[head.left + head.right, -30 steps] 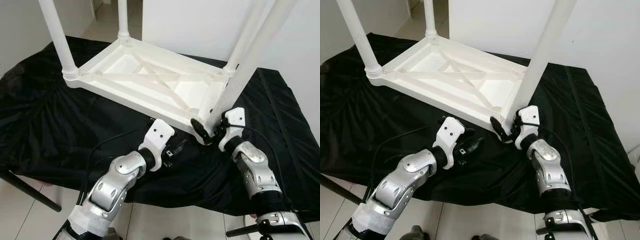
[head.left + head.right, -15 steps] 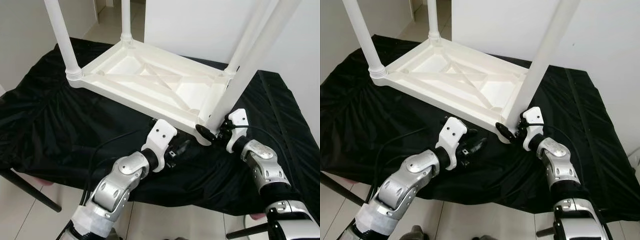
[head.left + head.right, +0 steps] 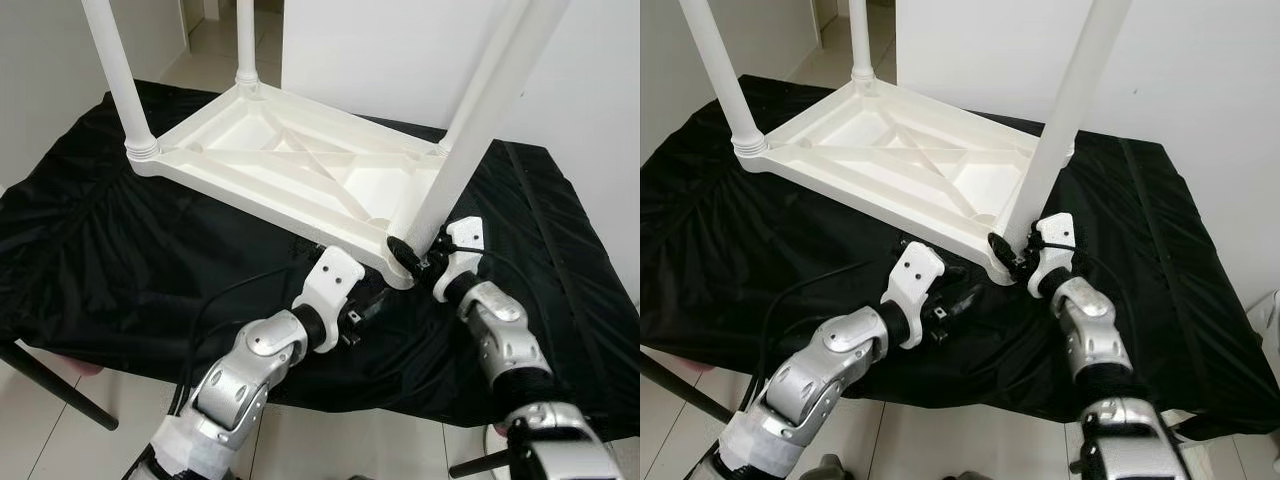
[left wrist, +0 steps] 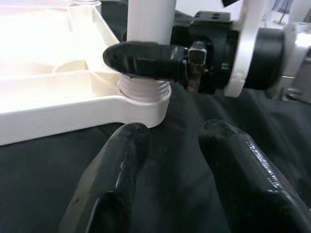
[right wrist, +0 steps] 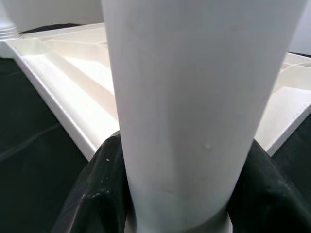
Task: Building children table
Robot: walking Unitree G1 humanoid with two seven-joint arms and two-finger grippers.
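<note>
A white plastic children's table (image 3: pixel 300 160) lies upside down on a black cloth (image 3: pixel 120 260). Legs stand in its far left corner (image 3: pixel 115 70) and its back corner (image 3: pixel 245 40). At the near right corner, a third leg (image 3: pixel 480 110) rises at a slant from its threaded socket (image 4: pixel 143 92). My right gripper (image 3: pixel 410 255) is shut on that leg's base, one finger on each side (image 5: pixel 97 194). My left gripper (image 3: pixel 365 308) hovers low over the cloth just in front of the same corner, open, with nothing between its fingers (image 4: pixel 121 160).
The cloth-covered surface ends just before my arms, with tiled floor (image 3: pixel 330 440) below. A dark bar (image 3: pixel 50 385) slants at the lower left. A white wall (image 3: pixel 400 50) stands close behind the table. A black cable (image 3: pixel 215 300) loops off my left arm.
My left gripper has crept forward, nearer the table's near right corner. My right gripper has kept its hold on the leg's base. The view has shifted slightly.
</note>
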